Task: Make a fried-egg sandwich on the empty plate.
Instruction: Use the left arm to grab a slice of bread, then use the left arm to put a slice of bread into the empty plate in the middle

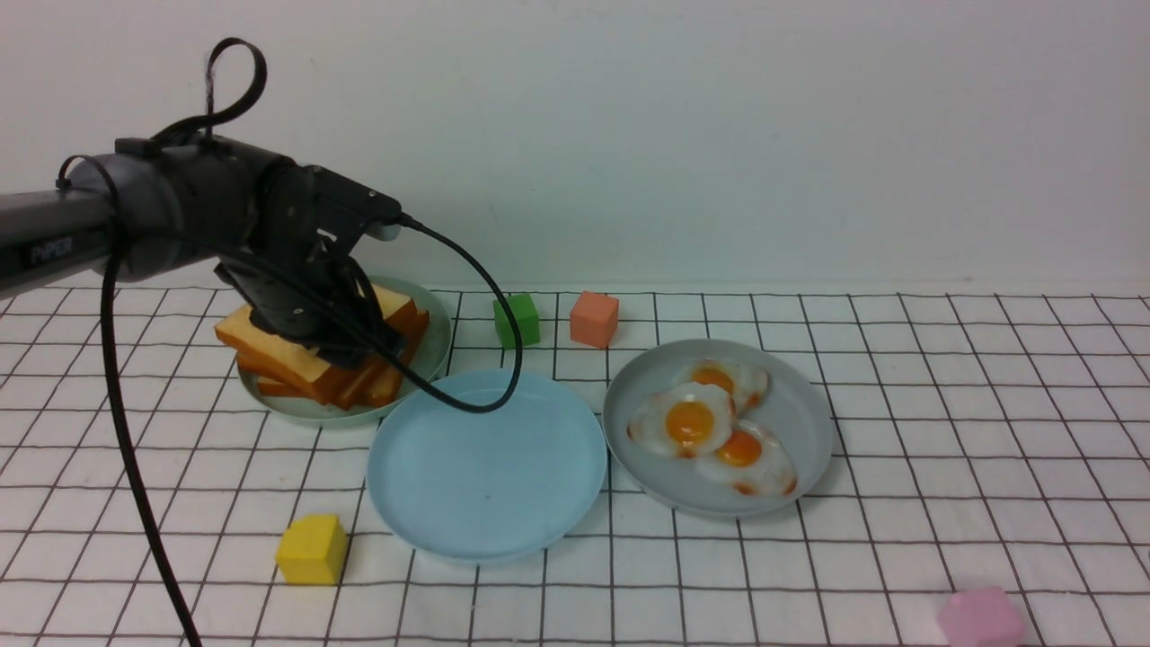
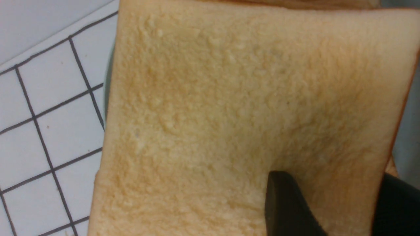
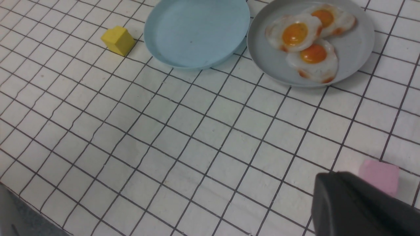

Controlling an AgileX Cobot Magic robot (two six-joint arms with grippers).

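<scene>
Checked cloth (image 1: 898, 539), left gripper (image 2: 329, 183) on toast (image 2: 210, 98), grip unclear, cable (image 1: 503, 332) over empty plate (image 1: 485, 485)

The front camera is looking forward and down over the white black-gridded cloth (image 1: 898, 539). The left wrist camera is sitting very close above a square golden-brown toast slice (image 2: 229, 114). The right wrist camera is looking down from farther off, sharing the round sky-blue plastic plate (image 3: 197, 32) with the front view.

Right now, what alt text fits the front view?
The left arm's tool is at the toast stack on a pale green plate at left. The empty plate lies centre, with three fried eggs on a grey-blue plate at right.
</scene>
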